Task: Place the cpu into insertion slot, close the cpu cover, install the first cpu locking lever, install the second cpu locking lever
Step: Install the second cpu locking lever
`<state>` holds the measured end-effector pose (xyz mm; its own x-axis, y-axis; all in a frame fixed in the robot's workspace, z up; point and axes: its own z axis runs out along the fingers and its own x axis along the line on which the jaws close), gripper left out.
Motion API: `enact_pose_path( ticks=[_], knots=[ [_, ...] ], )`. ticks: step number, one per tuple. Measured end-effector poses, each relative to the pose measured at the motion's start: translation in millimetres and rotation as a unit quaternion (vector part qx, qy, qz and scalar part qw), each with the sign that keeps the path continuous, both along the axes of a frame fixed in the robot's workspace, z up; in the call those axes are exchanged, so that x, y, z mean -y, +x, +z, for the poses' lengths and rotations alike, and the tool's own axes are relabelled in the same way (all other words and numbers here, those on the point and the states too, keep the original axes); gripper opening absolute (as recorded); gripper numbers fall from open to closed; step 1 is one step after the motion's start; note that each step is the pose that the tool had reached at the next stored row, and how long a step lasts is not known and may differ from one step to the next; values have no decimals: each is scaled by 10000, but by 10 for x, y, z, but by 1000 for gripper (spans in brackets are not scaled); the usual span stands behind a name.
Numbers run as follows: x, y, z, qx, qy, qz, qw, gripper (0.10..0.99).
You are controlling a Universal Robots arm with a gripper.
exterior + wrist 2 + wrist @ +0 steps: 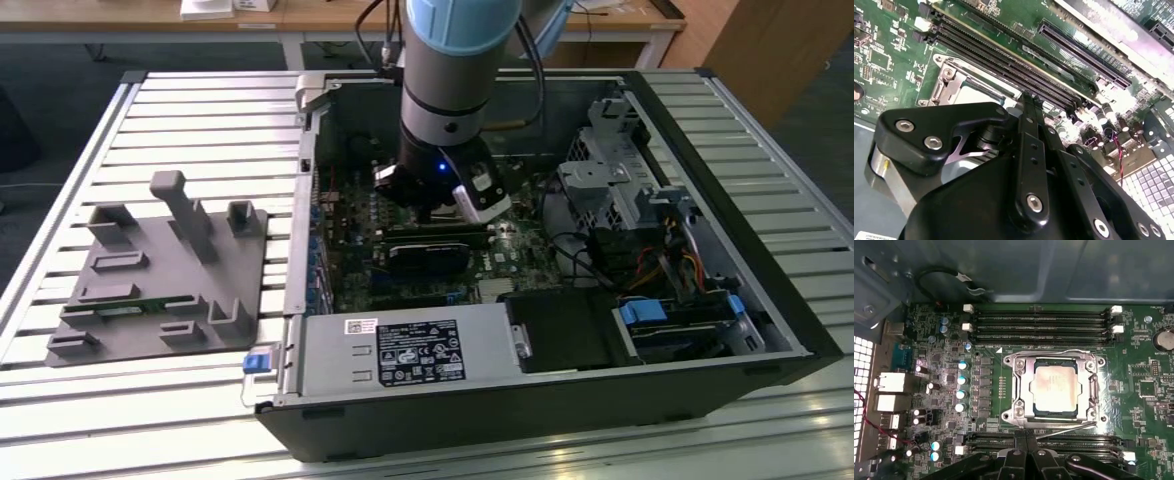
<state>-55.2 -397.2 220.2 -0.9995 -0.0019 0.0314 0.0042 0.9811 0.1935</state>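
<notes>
Cpu (1055,390) seated in insertion slot (1025,412), cpu cover (1093,390) down, claw (1026,440) pinched together, holding nothing.

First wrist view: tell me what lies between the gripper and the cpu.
In the first wrist view, a bank of long black memory slots runs across between the gripper and the cpu, along with the near edge of the silvery cpu cover.

The arm (454,70) reaches straight down, wrist vertical, its gripper (1026,457) with jaws pressed together, holding nothing
</notes>
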Motion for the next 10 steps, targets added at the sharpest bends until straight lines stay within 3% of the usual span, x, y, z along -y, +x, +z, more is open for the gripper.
enact_pose_path(
  ticks=[10],
  knots=[
    [4, -50, -126, -1, 37, 1, 10000, 106]
  ],
)
